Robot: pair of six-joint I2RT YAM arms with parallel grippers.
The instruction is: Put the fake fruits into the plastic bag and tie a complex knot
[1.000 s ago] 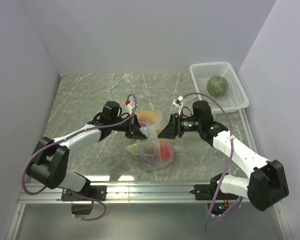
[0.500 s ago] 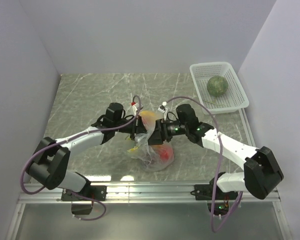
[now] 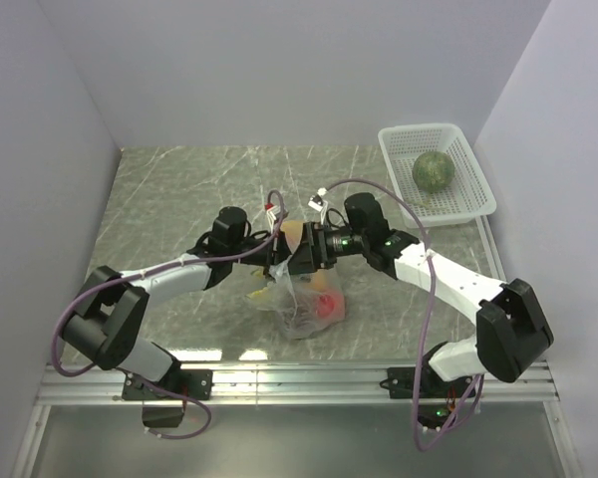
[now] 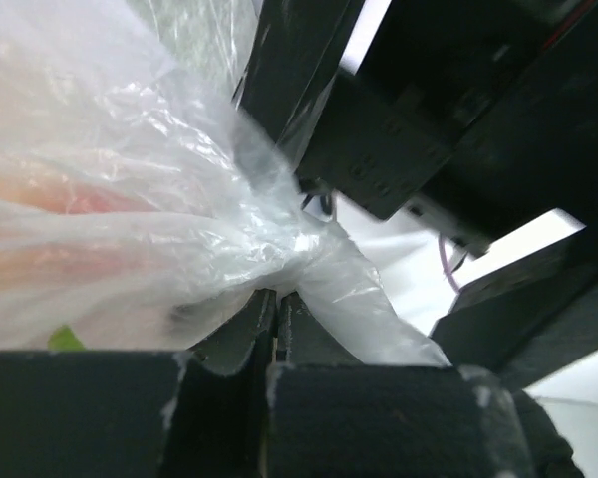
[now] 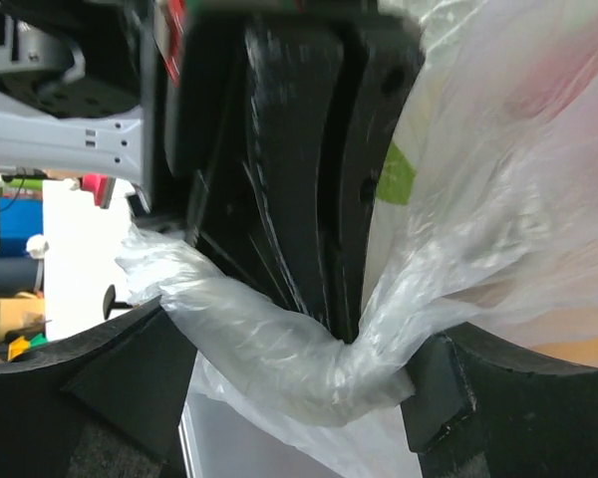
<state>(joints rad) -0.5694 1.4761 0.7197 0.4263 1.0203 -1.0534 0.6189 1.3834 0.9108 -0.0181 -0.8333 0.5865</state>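
The plastic bag (image 3: 301, 299) lies mid-table with a red ball (image 3: 326, 303) and a yellow piece (image 3: 263, 295) inside, and an orange-yellow piece (image 3: 294, 237) at its top. My left gripper (image 3: 279, 262) is shut on the bag's twisted neck (image 4: 314, 254), its jaws (image 4: 277, 299) pressed together. Facing it closely, my right gripper (image 3: 305, 253) stands open. A twisted strand of bag (image 5: 279, 358) runs across the gap between its spread fingers (image 5: 444, 393), unclamped. The green melon (image 3: 434, 169) sits in the basket.
A white lattice basket (image 3: 463, 159) stands at the back right corner against the wall. Both arms' purple cables (image 3: 379, 186) arc above the wrists. Grey walls close in the left, back and right sides of the marble table (image 3: 169, 199).
My right gripper has slid left up to the left gripper over the bag and its jaws have spread wider. The left gripper stayed shut on the neck, shifting slightly right.
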